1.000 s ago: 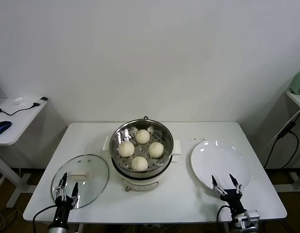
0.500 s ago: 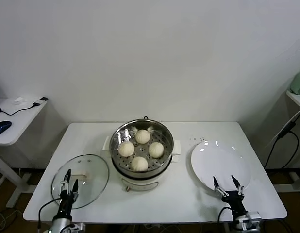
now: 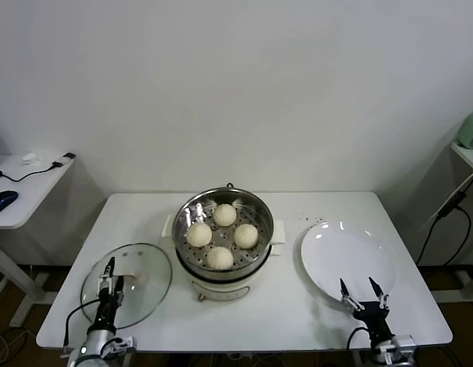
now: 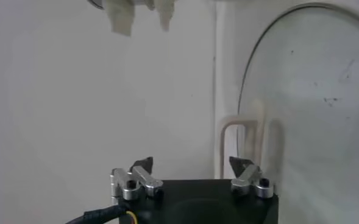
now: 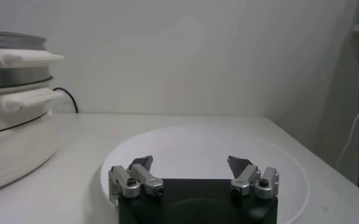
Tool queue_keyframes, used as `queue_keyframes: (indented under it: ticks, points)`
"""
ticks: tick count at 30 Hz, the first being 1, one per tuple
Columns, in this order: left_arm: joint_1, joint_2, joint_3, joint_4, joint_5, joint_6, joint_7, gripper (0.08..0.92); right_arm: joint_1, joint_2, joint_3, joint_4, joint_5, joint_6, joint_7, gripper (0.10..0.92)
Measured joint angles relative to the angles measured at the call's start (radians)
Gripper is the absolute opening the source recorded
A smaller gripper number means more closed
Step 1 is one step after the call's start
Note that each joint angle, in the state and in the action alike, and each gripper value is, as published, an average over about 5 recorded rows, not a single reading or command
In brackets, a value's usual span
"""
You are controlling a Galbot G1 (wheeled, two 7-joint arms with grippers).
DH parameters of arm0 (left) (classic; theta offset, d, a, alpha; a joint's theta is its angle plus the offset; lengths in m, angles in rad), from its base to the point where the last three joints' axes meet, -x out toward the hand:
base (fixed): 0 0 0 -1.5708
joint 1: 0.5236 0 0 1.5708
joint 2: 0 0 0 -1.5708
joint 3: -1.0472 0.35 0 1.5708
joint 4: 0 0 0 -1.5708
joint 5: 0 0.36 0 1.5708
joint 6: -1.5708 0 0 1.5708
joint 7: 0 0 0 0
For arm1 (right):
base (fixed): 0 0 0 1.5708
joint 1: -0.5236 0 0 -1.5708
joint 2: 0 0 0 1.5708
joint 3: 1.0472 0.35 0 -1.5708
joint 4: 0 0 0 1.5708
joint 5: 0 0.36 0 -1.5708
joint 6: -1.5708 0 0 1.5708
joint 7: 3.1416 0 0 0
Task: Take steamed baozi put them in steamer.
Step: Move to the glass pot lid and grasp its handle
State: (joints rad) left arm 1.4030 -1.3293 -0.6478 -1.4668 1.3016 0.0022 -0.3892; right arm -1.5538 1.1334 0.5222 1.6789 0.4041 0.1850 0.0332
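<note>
Four cream-white baozi (image 3: pixel 223 235) lie inside the shiny steel steamer (image 3: pixel 256 210) on its cream pot base at the table's middle. My left gripper (image 3: pixel 110 274) is open and empty at the front left, over the middle of the glass lid. My right gripper (image 3: pixel 360 290) is open and empty at the front right, over the near rim of the white plate. In the right wrist view the steamer (image 5: pixel 11 58) stands off to one side and my right gripper (image 5: pixel 190 163) stands open above the plate. In the left wrist view my left gripper (image 4: pixel 191 163) stands open.
A round glass lid (image 3: pixel 145 290) with a cream handle lies flat at the table's front left; it also shows in the left wrist view (image 4: pixel 307 109). An empty white plate (image 3: pixel 344 256) lies at the front right. A side desk (image 3: pixel 22 187) with a mouse stands at far left.
The left gripper has moved forward from the table's front edge, higher in the head view; the right gripper has barely moved. The baozi, lid and plate have not moved.
</note>
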Motion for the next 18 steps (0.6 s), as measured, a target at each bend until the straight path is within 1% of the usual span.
queue_keyframes:
  ticks: [10,18]
  points:
    - [-0.024,-0.002,0.001,0.057,0.016,-0.014,-0.012,0.472,-0.003,0.007,-0.012,0.008,-0.011,0.0,0.009,0.823]
    - [-0.021,-0.005,0.0,0.06,0.011,-0.017,-0.016,0.247,0.001,0.006,-0.015,0.019,-0.013,-0.005,0.018,0.823]
